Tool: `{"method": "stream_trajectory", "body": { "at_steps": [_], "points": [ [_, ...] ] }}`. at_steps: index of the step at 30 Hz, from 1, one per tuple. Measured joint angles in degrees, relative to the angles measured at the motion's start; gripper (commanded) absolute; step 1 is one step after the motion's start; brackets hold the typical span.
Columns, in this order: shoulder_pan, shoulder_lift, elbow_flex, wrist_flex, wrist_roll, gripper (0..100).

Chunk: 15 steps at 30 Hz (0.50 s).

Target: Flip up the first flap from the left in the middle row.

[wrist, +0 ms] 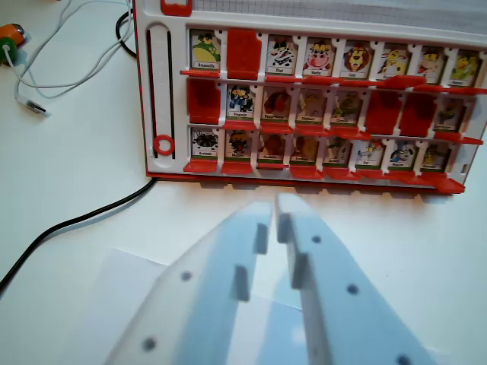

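Observation:
A red-framed flap board (163, 91) lies across the top of the wrist view, with three rows of animal picture flaps. Most flaps stand up and show pictures. The leftmost flap of the middle row (204, 99) shows only plain red, as do a top-row flap (243, 52) and two middle-row flaps (399, 112) further right. My pale blue gripper (275, 209) hovers just below the board's front edge, under the bottom row's middle-left. Its fingers are nearly together, with nothing between them.
A black cable (76, 220) runs from the board's lower left corner across the white table. White cables (46, 76) and an orange object (11, 34) lie at the top left. A sheet of paper (129, 281) lies under the gripper.

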Motion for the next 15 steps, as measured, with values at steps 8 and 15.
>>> {"method": "stream_trajectory", "body": {
  "at_steps": [8, 15],
  "points": [
    [3.0, 12.7, 0.8, 10.8, 0.53, 1],
    [5.8, 13.2, -1.3, 16.7, 2.11, 1]
  ]
}}
